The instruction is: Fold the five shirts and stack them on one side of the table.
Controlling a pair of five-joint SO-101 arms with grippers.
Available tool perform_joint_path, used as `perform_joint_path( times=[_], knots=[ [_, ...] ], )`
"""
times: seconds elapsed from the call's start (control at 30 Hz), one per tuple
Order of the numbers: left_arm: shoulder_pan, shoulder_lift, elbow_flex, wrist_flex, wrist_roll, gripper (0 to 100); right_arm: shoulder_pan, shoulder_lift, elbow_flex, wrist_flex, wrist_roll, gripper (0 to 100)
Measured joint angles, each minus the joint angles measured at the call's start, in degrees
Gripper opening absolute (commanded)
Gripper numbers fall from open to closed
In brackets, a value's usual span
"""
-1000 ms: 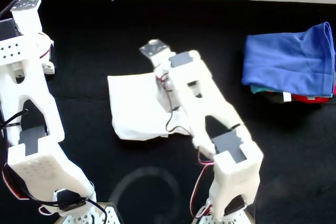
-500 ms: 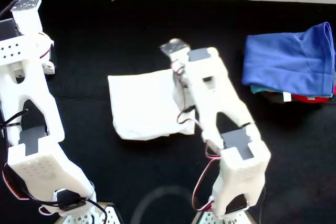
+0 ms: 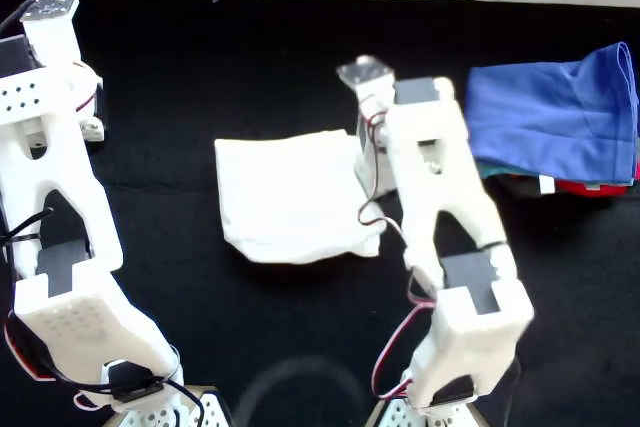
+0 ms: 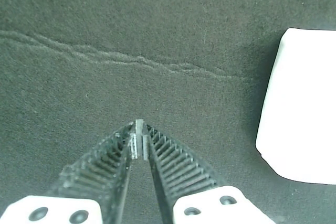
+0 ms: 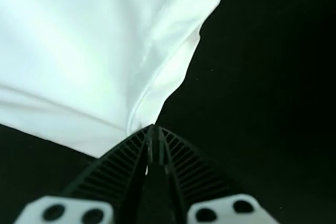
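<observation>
1. Right end effector clenched on edge of white folded cloth shirt, mid black counter.
2. Left end effector clenched, empty, above counter's left side.
3. Blue folded shirt tops stack at right edge.

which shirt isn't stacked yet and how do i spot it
On the black table, look near the middle, left of the pile at the right edge. The white shirt lies there folded flat, alone; the pile's shirts are blue, teal and red.
</observation>
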Motion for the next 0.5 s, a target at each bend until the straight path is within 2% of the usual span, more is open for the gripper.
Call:
perform_joint_path(
  times=[0.13,0.23,0.33,0.5],
  knots=[
    [0.00,0.00,0.00,0.00,0.00,1,0.00,-4.57,-2.29,-0.62,0.00,1.1],
    [0.00,0.00,0.00,0.00,0.00,1,0.00,-4.66,-2.37,-0.79,0.00,6.0],
    [0.00,0.00,0.00,0.00,0.00,1,0.00,-2.81,-2.46,-0.79,0.00,11.9],
    [0.00,0.00,0.00,0.00,0.00,1,0.00,2.37,-2.46,-0.88,0.00,11.9]
  ],
)
